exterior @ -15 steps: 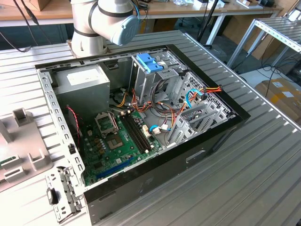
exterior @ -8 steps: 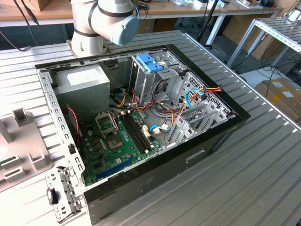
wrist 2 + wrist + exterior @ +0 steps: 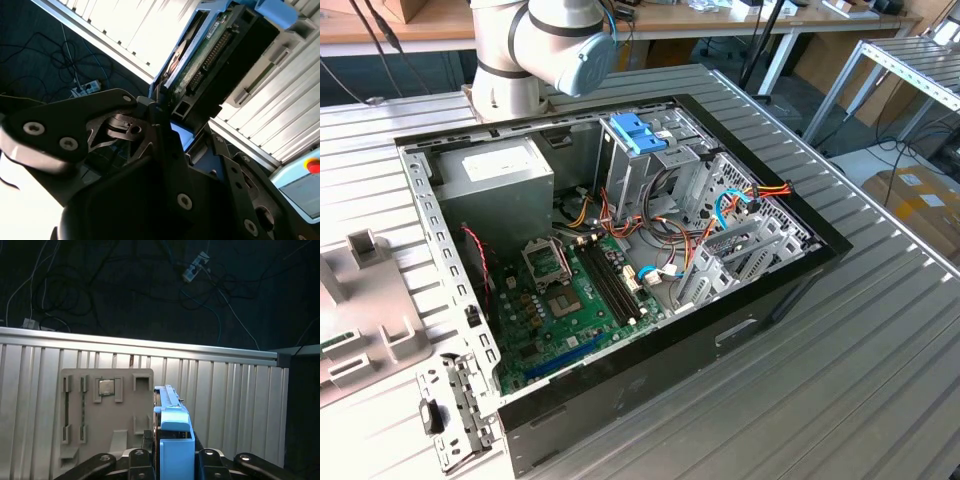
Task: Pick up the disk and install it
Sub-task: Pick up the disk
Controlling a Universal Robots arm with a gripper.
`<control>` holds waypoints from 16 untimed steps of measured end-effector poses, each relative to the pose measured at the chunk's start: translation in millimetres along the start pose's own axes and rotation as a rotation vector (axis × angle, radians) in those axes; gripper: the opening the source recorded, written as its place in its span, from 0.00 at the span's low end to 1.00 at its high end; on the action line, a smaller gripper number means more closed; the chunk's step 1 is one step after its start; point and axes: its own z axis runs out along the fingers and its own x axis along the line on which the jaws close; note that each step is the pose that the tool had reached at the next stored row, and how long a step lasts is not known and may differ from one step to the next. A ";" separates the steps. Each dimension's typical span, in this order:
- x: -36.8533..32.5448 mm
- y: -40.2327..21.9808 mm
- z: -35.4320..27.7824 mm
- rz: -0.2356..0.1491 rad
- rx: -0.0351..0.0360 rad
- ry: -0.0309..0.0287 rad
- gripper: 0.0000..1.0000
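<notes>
My gripper [image 3: 172, 456] is shut on the disk [image 3: 173, 427], which stands on edge between the fingers [image 3: 141, 458] with its blue plastic rail facing the camera in the first wrist view. In the second wrist view the disk [image 3: 202, 62] shows its green circuit board and a blue rail end, with the gripper [image 3: 164, 107] clamped on its near end. The disk hangs above the ribbed metal table [image 3: 235, 405], beside a grey fixture tray [image 3: 107, 440]. The open computer case [image 3: 620, 250] lies in the exterior view's middle.
Inside the case are a grey power supply [image 3: 505, 175], a green motherboard [image 3: 570, 295], a metal drive cage with a light-blue latch [image 3: 638, 132] and loose cables [image 3: 740, 200]. The arm's base [image 3: 535, 50] stands behind the case. A grey tray [image 3: 360, 310] lies at the exterior view's left.
</notes>
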 end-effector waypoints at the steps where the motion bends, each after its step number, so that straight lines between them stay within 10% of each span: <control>1: 0.0 0.0 -0.6 0.000 -0.0004 0.0046 0.37; 4: -0.2 0.2 -2.8 0.001 -0.0012 0.0151 0.37; 16: -1.6 0.7 -14.8 0.001 -0.0013 0.0157 0.37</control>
